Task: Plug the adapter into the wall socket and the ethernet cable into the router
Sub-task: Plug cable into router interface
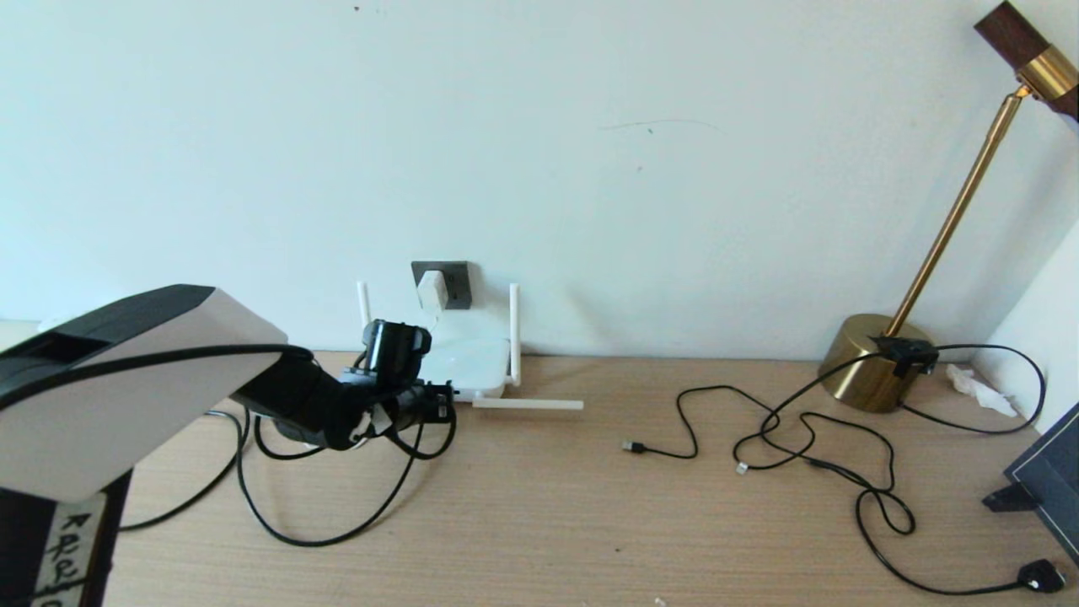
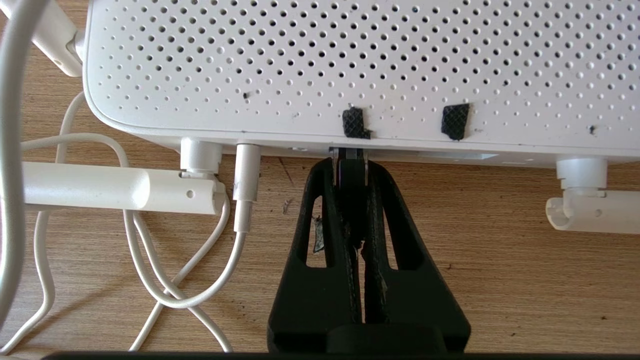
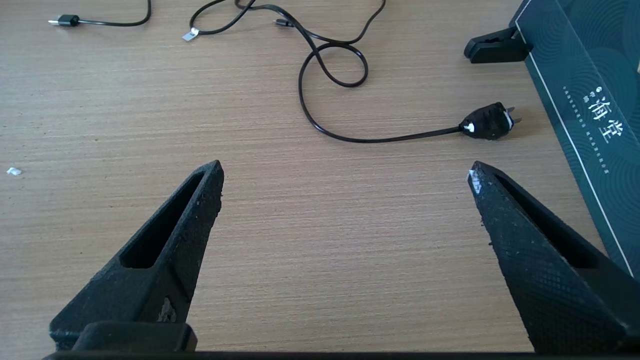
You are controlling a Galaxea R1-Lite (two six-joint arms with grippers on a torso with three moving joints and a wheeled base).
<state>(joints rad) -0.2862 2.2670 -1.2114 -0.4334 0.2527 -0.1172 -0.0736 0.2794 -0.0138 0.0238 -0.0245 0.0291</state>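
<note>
Over on your left, your left gripper [image 2: 351, 167] is pinching the ethernet cable [image 1: 337, 527] connector between nearly closed fingers, nosing it against the router [image 2: 350, 65] port edge so it lines up. Behind, the adapter [image 1: 432, 289] is already sitting in the wall socket [image 1: 456, 283]. Your right gripper [image 3: 345, 175] is hanging wide open and empty, out of the way.

i see desk [image 1: 539, 506]: pale wood grain, matt. router [image 2: 350, 65]: white plastic, smooth matt, perforated with small holes. my left gripper [image 2: 351, 162]: black plastic fingers, rough cross-hatched texture. my right gripper [image 3: 345, 172]: same coarse black plastic. lamp [image 1: 877, 362] at 3 o'clock: brass-look metal, glossy base. black plug [image 3: 487, 125]: slightly shiny plastic.
</note>
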